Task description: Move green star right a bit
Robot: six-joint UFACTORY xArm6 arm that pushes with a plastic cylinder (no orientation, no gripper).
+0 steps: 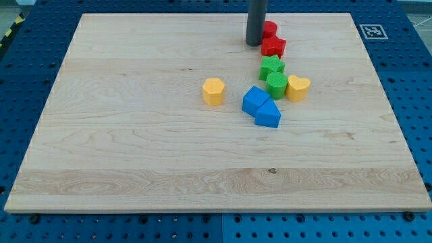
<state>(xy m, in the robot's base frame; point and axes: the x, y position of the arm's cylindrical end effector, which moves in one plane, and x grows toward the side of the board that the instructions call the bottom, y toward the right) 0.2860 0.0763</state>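
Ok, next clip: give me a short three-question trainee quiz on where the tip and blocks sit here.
1. True or false: my tip touches the green star.
2. Which block lies between my tip and the green star?
A. red star
B. yellow heart
C. yellow hexagon
3. Fill in: the green cylinder sits just toward the view's ____ of the green star.

Key: 1 false, my tip stands up-left of it, beside the red blocks. 2 A. 3 bottom.
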